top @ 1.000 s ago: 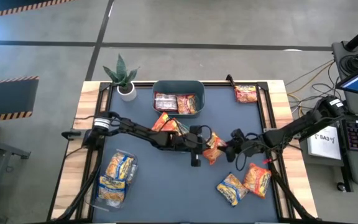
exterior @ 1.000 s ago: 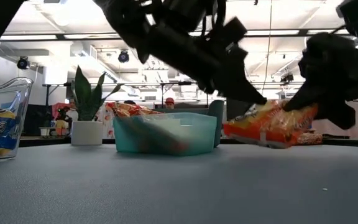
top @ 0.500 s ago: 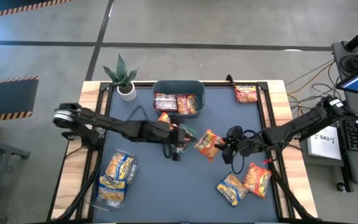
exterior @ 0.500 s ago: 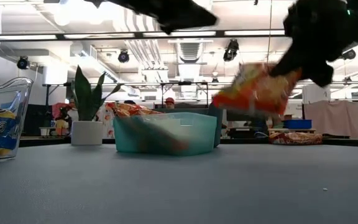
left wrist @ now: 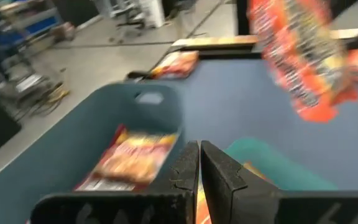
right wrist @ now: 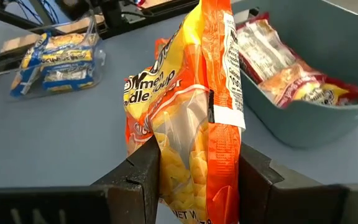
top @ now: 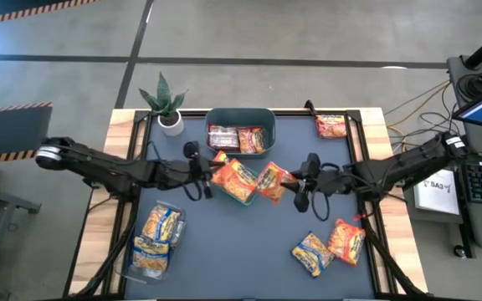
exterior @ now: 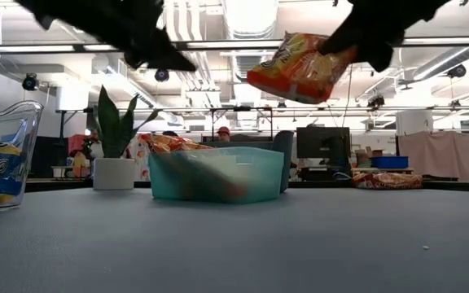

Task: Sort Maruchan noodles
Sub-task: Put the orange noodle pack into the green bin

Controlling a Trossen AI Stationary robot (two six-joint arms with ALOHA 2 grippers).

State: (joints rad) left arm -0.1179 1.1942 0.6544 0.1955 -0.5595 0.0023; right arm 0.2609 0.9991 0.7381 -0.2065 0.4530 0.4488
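Now the right gripper (top: 295, 185) is clamped on an orange noodle packet (top: 271, 182), held in the air mid-table w/ its long axis tilted, far end aimed at the teal tub (top: 239, 117). Left gripper (top: 208, 176): jaws together, empty, beside another orange packet (top: 234, 179).

Bright overhead ceiling lights, soft shadows, left wrist view seemingly motion-blurred.

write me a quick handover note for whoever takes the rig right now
Right gripper: jaws shut on an orange packet, held in the air mid-table.
Left gripper: jaws shut, empty, near the teal tub.
Done: dark red packets in the tub; yellow-blue packets in the clear container.
Left: the held packet, two front right, one at the far right corner.
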